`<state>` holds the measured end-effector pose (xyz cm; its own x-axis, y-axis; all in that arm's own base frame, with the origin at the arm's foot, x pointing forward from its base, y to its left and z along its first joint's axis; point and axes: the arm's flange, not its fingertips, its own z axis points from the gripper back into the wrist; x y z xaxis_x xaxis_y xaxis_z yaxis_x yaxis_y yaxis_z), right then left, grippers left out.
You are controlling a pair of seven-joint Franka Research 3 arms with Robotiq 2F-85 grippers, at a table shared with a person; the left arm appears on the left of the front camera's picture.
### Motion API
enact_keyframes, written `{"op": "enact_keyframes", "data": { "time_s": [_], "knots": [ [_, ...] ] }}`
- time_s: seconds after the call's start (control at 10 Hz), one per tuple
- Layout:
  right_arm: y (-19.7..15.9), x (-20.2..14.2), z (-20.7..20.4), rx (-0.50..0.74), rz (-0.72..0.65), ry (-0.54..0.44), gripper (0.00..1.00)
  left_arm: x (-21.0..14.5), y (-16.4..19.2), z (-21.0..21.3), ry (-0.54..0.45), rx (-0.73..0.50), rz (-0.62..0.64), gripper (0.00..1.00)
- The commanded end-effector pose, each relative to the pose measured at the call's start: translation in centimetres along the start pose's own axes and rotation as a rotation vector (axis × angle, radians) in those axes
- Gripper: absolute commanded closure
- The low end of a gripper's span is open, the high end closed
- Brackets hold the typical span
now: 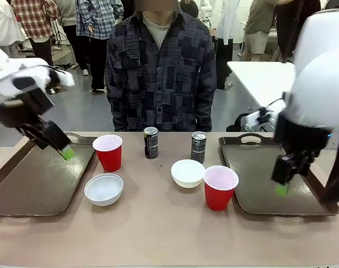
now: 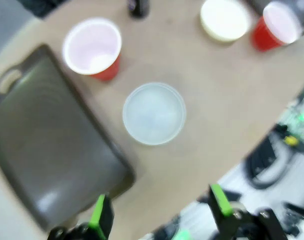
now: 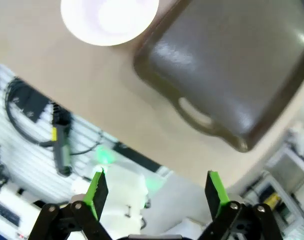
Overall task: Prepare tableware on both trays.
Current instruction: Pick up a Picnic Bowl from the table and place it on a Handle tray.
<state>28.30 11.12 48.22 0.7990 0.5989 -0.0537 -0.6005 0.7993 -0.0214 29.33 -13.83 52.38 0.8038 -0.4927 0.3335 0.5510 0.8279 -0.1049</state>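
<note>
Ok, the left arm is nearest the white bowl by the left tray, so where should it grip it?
Probably pinch the rim of the bowl from straight above, one finger inside, one outside: it stands mouth up with a low sloping wall. The near edge looks freest; a red cup stands behind, the tray beside.

Glossy plastic trays [image 1: 41, 184], matt tabletop [image 1: 158, 223]

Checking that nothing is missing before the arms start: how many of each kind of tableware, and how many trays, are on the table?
Red cups: 2
White bowls: 2
Drink cans: 2
Brown trays: 2
Total: 8
</note>
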Motion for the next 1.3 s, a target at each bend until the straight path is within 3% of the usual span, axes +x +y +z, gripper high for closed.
{"op": "enact_keyframes", "data": {
  "time_s": [0.0, 0.2, 0.4, 0.8, 1.2],
  "knots": [
    [-6.0, -4.5, 3.2, 0.336, -0.088, -0.113, 0.0, -1.3, 4.7, 3.0, -0.097, -0.307, 0.141, 0.0],
    [-10.8, -10.6, 3.9, 0.53, -0.2, -0.32, 0.0, -4.0, 8.3, 4.1, -0.169, -0.438, 0.333, 0.0],
    [-14.4, -15.8, 3.6, 0.614, -0.348, -0.533, 0.0, -7.0, 11.4, 4.9, -0.174, -0.466, 0.497, 0.0],
    [-16.9, -18.2, 2.0, 0.725, -0.395, -0.552, 0.0, -11.0, 14.6, 7.4, -0.144, -0.516, 0.573, 0.0],
    [-18.3, -19.8, 1.8, 0.73, -0.489, -0.607, 0.0, -13.4, 16.4, 7.6, -0.182, -0.536, 0.623, 0.0]
  ]
}}
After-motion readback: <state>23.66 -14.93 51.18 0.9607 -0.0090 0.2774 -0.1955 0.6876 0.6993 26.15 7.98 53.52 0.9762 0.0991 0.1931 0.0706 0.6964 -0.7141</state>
